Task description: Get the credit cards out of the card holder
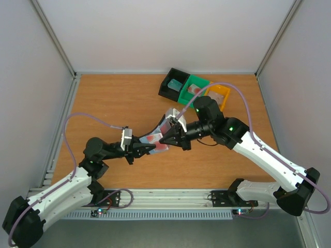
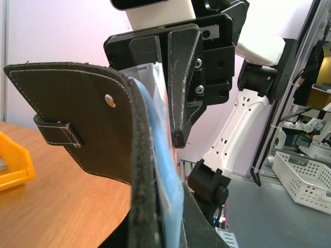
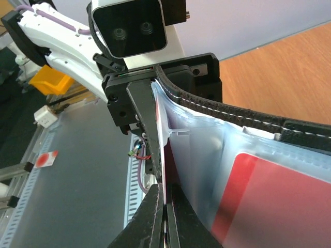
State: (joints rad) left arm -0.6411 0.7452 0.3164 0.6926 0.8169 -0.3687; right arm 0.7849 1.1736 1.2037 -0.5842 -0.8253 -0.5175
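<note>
Over the table (image 1: 114,98), the card holder (image 2: 88,119) hangs open in mid-air. The left gripper (image 1: 151,148) is clamped tight on its near end, and the right gripper (image 1: 166,137) is nipping a pale inner pocket at its far side. A red card (image 3: 269,201) sits pocketed inside it.

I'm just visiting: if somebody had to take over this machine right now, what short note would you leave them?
Left gripper: shut on the card holder, held open between the arms.
Right gripper: shut on a pale inner leaf of it; card or pocket, I cannot tell.
Cards: a red card sits in a pocket. The far trays hold a teal item and a pinkish item, too small to identify.
Done: holder lifted and opened.
To do: draw out the red card and any others.
</note>
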